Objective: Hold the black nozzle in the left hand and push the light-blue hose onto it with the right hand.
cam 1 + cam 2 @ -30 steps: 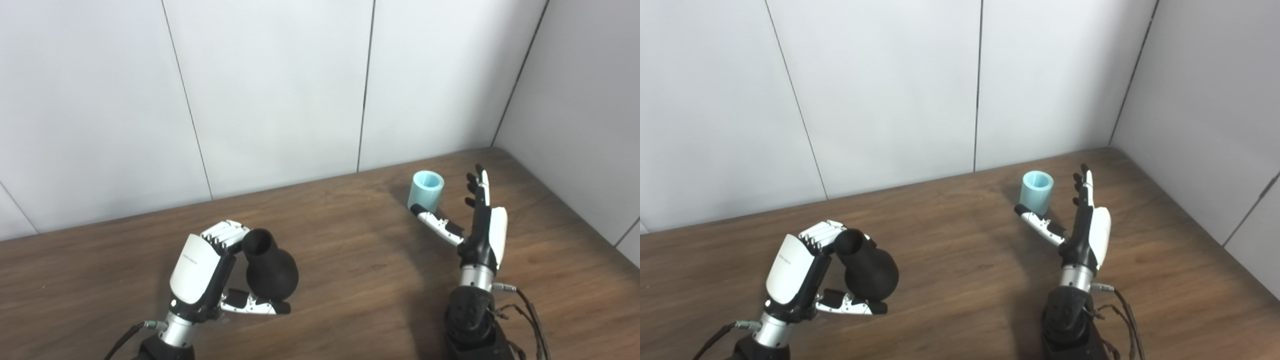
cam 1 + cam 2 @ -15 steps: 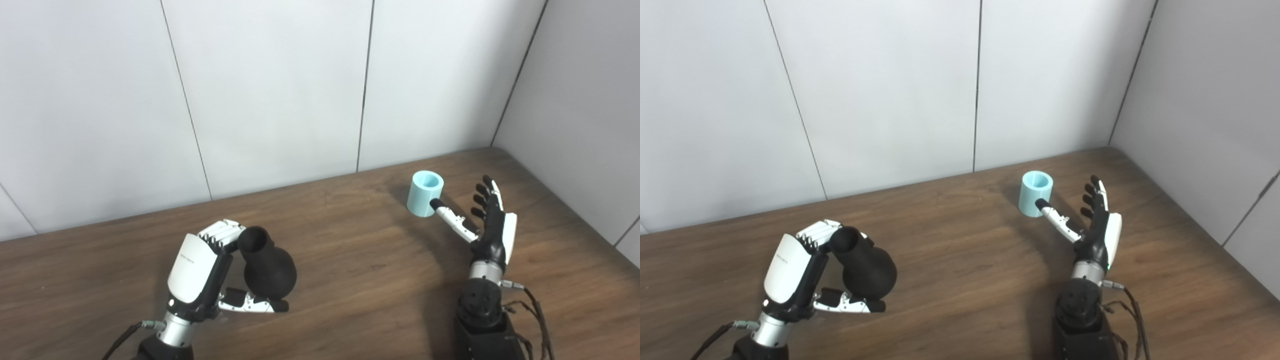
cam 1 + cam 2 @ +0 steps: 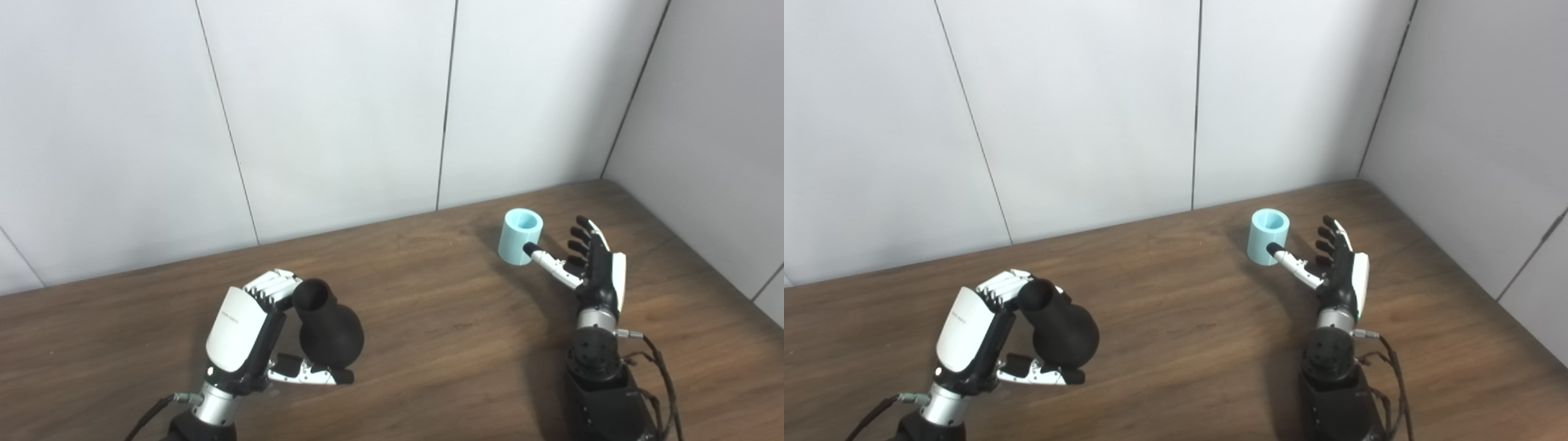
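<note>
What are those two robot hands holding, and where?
The left hand grips the black nozzle by its neck and bulb. The right hand holds nothing; the light-blue hose stands beside it.

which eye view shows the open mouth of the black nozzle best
The left eye view: the black nozzle turns its dark opening toward that camera. The right eye view shows the neck more side-on, opening hardly visible, against the left hand.

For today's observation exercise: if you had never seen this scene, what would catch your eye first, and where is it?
Probably the light-blue hose, a short upright piece on the brown table near the far right corner, with the open right hand beside it, thumb tip at its side. Next, the bulbous black nozzle at front left, gripped by the left hand.
</note>
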`<move>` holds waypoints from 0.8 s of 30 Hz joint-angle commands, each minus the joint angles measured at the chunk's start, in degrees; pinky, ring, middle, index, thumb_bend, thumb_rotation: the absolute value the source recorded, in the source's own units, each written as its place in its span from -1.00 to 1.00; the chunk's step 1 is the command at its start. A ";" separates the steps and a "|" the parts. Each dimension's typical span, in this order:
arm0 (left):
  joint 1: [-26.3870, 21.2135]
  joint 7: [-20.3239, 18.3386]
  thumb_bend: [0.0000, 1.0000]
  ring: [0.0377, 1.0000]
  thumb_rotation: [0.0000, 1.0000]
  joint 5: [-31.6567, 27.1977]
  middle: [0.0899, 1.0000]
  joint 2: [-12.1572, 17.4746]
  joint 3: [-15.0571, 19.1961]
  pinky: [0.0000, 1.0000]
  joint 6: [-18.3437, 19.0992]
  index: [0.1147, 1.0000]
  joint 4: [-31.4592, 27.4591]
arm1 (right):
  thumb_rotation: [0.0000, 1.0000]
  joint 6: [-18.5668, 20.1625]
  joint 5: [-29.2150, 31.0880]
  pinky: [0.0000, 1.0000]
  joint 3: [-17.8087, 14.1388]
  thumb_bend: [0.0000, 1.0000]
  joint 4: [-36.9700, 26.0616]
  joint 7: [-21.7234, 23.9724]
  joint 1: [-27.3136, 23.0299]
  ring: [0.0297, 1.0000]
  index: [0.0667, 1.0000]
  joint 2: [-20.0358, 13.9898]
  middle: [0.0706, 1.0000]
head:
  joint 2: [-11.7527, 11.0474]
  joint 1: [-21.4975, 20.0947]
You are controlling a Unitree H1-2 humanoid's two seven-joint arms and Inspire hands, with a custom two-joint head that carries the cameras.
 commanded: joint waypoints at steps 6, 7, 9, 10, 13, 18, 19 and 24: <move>10.75 1.44 0.01 -0.11 -1.00 -0.19 -0.17 2.24 -3.19 0.22 -0.13 -0.15 7.63 | -0.45 -0.51 -1.37 0.42 2.53 0.93 0.17 2.08 -4.57 0.56 0.67 -3.77 0.62 | 0.02 0.36; 10.76 1.50 0.01 -0.11 -1.00 -0.20 -0.17 2.22 -3.21 0.22 -0.13 -0.15 7.63 | -0.45 -0.68 -1.47 0.43 2.76 0.93 0.48 2.10 -4.66 0.57 0.67 -3.92 0.63 | 0.02 0.36; 10.75 1.31 0.01 -0.11 -1.00 -0.11 -0.17 2.19 -3.18 0.22 -0.13 -0.15 7.77 | -0.48 -1.71 -1.44 0.45 3.35 0.92 1.55 2.59 -4.97 0.60 0.70 -4.32 0.66 | -0.02 0.44; 10.75 1.21 0.01 -0.11 -1.00 -0.04 -0.17 2.19 -3.14 0.21 -0.13 -0.15 7.81 | -0.52 -2.08 -1.28 0.47 3.52 0.91 1.82 2.74 -5.05 0.62 0.72 -4.42 0.68 | -0.02 0.44; 10.83 0.86 0.01 -0.10 -1.00 0.61 -0.17 2.11 -2.70 0.21 -0.13 -0.15 7.95 | -0.58 -2.32 -1.06 0.51 4.17 0.90 2.00 3.33 -5.27 0.66 0.76 -4.64 0.72 | 0.03 0.54; 10.97 0.48 0.01 -0.10 -1.00 0.46 -0.17 2.11 -2.53 0.21 -0.13 -0.15 7.69 | -0.52 -1.50 -1.92 0.55 5.57 0.88 3.17 4.25 -5.94 0.69 0.78 -5.32 0.75 | 0.03 0.63; 10.98 0.49 0.01 -0.10 -1.00 0.55 -0.17 2.12 -2.52 0.21 -0.13 -0.15 7.64 | -0.50 -1.98 -1.90 0.52 5.77 0.88 3.97 4.41 -6.21 0.67 0.79 -5.54 0.75 | 0.03 0.81; 11.16 0.33 0.01 -0.10 -1.00 0.24 -0.18 2.22 -2.52 0.21 -0.13 -0.14 7.18 | -0.54 -4.27 -0.02 0.57 5.67 0.87 6.40 5.47 -7.51 0.72 0.79 -5.67 0.77 | 0.18 0.99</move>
